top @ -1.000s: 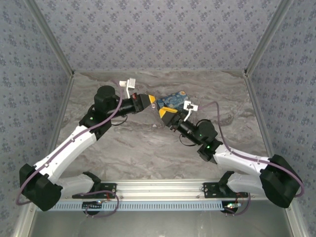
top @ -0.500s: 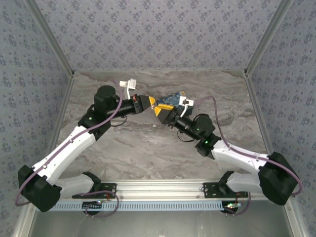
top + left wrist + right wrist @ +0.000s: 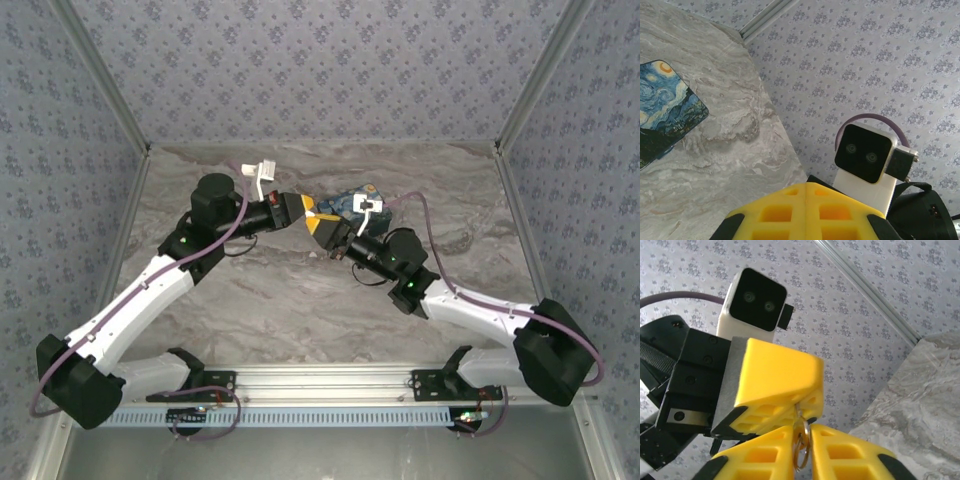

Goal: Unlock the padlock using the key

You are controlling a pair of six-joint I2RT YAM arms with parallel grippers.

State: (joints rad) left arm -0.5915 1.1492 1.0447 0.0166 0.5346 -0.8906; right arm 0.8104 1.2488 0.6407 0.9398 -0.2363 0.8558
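Observation:
In the top view my left gripper and right gripper meet tip to tip above the table, just left of the blue starry-night box. The right wrist view shows the left gripper's yellow fingers shut, with a thin silvery metal stem poking from their tips. A key ring hangs from that stem between the fingers of my right gripper, which are closing on it. The stem's other end is hidden inside the left fingers. In the left wrist view the left gripper is shut, seam closed.
The blue box lies flat on the marble table behind the grippers. Patterned walls enclose the back and both sides. The right wrist's camera sits close in front of the left fingers.
My right gripper has moved up and left, away from beside the blue box, until its tips meet the left gripper's tips. The left arm has barely moved.

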